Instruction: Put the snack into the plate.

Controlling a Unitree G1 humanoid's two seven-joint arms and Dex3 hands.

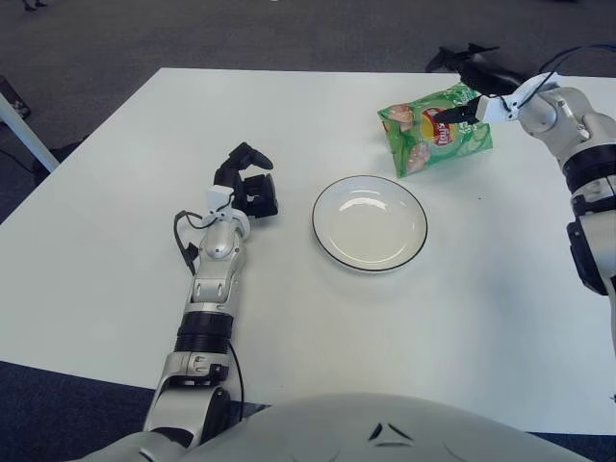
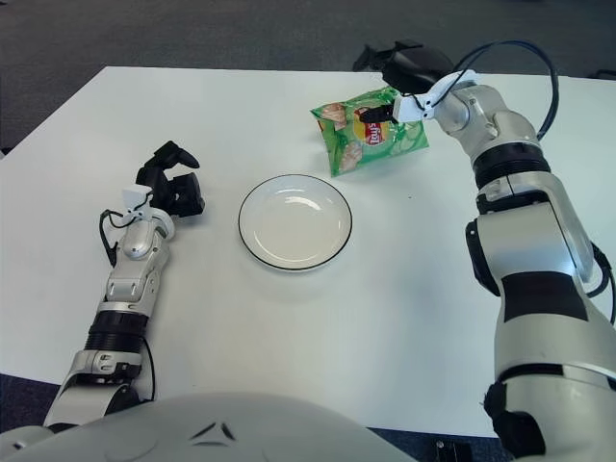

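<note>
1. Snack bag (image 1: 436, 130): a green crisp packet with a red and yellow logo sits in the upper right of the frame on the white table (image 1: 115, 221), tilted so its lower left corner points toward the plate.
2. It lies just beyond the upper right rim of the plate, close to it but apart; nothing of the bag overlaps the dish.
3. Right hand (image 2: 404, 69) shows at the bag's upper right edge, reaching in from the right side of the frame. Its dark fingers (image 1: 460, 56) are spread: two extend out past the top of the bag over the table's far edge, and one lower finger points down onto the bag's face near the logo. Whether that finger actually presses the packet cannot be told, and the bag is not gripped.
4. Plate (image 1: 370, 223): a round white dish with a thin dark rim sits near the centre of the frame with nothing in it.
5. Left hand (image 1: 247, 185) shows left of the plate, well apart from the bag, its forearm running down toward the lower left of the frame. Its fingers are curled inward and hold nothing.
</note>
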